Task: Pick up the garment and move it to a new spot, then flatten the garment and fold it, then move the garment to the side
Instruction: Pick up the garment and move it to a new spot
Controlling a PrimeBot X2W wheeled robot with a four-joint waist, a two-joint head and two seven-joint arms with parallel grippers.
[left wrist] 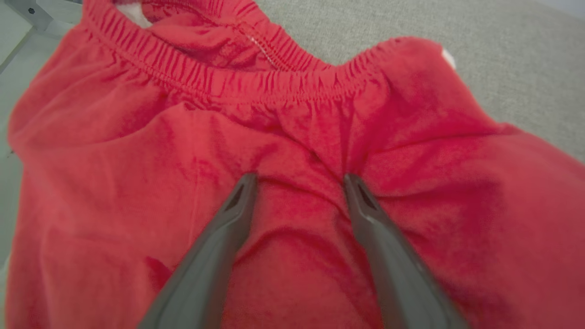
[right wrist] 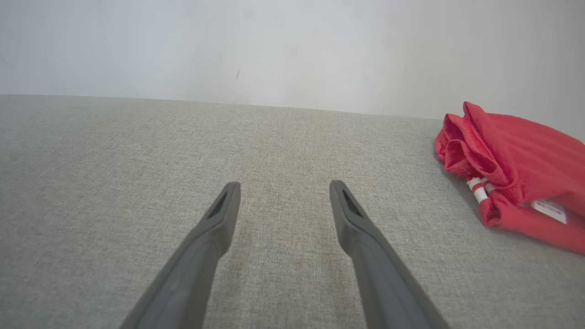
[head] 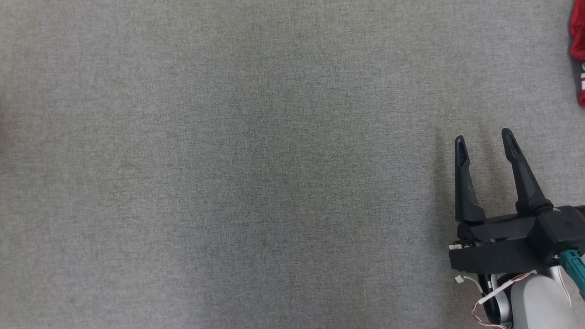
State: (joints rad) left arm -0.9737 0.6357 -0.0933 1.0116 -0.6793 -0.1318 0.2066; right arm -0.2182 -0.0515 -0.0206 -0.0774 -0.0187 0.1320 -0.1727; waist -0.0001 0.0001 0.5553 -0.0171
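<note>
Red cloth with a gathered elastic waistband, the garment (left wrist: 137, 160), lies crumpled right under my left gripper (left wrist: 299, 178). That gripper is open, its two dark fingertips at or just above the cloth with a fold between them. In the head view my right gripper (head: 483, 135) hovers open over bare grey fabric at the lower right, nothing between its fingers. A bunched red garment (head: 579, 50) lies at the far right edge, up and to the right of it. The right wrist view shows that bundle (right wrist: 516, 155) with white stripes and a label, right of my right gripper (right wrist: 284, 184). Whether both views show one piece I cannot tell.
The work surface (head: 228, 160) is a broad grey woven cloth. A pale wall (right wrist: 274, 45) rises behind its far edge. In the left wrist view a metal frame piece (left wrist: 27, 13) and a pale floor show past the surface's edge, beside the red cloth.
</note>
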